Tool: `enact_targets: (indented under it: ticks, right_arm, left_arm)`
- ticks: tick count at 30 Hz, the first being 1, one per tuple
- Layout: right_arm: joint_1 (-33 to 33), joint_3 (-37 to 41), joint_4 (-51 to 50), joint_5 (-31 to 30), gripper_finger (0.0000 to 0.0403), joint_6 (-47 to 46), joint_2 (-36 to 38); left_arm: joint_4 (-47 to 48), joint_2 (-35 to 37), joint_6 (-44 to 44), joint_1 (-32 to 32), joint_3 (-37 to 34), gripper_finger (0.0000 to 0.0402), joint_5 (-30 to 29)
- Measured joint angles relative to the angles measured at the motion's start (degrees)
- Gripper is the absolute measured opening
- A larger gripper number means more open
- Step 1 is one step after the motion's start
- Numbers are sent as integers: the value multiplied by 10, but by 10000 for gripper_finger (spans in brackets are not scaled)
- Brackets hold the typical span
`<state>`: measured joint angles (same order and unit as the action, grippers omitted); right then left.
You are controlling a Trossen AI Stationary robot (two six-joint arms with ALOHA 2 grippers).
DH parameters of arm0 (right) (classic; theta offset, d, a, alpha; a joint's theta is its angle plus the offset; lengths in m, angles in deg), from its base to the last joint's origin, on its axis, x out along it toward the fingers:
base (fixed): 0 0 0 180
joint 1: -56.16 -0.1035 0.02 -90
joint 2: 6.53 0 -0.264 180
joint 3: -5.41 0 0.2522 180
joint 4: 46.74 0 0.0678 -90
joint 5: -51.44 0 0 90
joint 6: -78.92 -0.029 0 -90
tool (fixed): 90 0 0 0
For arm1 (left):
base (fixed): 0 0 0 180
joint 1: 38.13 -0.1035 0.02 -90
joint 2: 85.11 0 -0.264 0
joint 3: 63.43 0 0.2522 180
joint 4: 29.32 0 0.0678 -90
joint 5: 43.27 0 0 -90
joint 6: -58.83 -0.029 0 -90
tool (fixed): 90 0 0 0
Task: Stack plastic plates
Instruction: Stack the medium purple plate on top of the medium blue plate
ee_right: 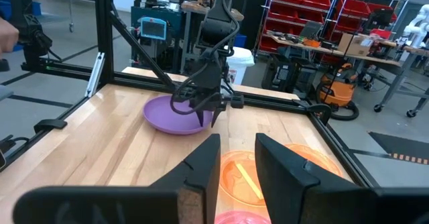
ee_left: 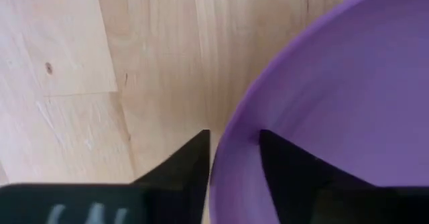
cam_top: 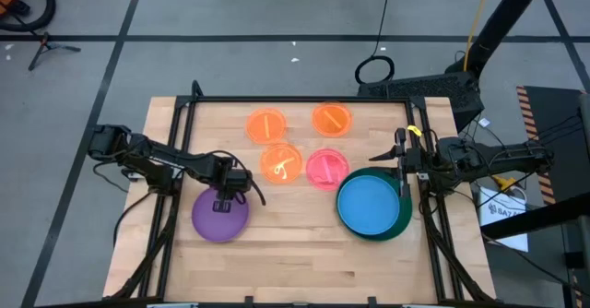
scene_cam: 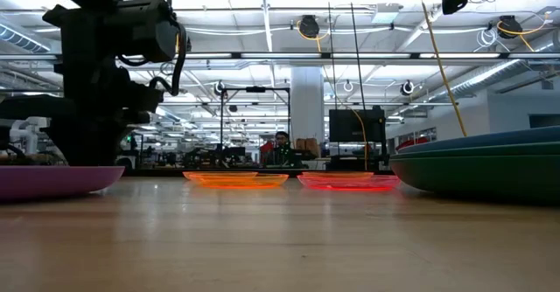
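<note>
I'm closing on the purple plate's rim

My left gripper (ee_left: 234,160) straddles the round purple plastic plate (cam_top: 219,216) at the table's (cam_top: 277,262) left front, fingers closing on its edge; a shallow bite could let it slip when lifted. My right gripper (ee_right: 236,167) waits empty, fingers narrowly parted.

**Hidden and cut off**

The dark green plate (cam_top: 400,223) shows only as a crescent under the blue plate (cam_top: 369,205) (how many green plates lie there cannot be told). In the left wrist view, the purple plate (ee_left: 335,96) runs off the frame.
</note>
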<state>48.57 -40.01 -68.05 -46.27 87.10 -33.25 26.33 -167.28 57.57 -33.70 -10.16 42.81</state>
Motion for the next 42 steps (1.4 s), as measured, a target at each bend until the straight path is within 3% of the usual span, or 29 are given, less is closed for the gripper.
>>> enact_targets:
  ticks: [7,13,23,27,33,42]
  right_arm:
    - [0,0,0,0,86,0,0]
    - [0,0,0,0,86,-1,0]
    - [0,0,0,0,86,-53,-4]
    - [0,0,4,-3,86,-87,-24]
    - [0,0,101,-86,86,-118,-116]
    - [0,0,358,-89,86,-87,-314]
  left_arm:
    - [12,9,14,0,4,20,-5]
    - [48,43,58,4,43,12,-20]
    - [44,150,122,43,104,10,-166]
    - [36,183,163,71,104,10,-253]
    - [-43,194,171,100,104,10,-353]
    - [-96,191,158,103,104,10,-466]
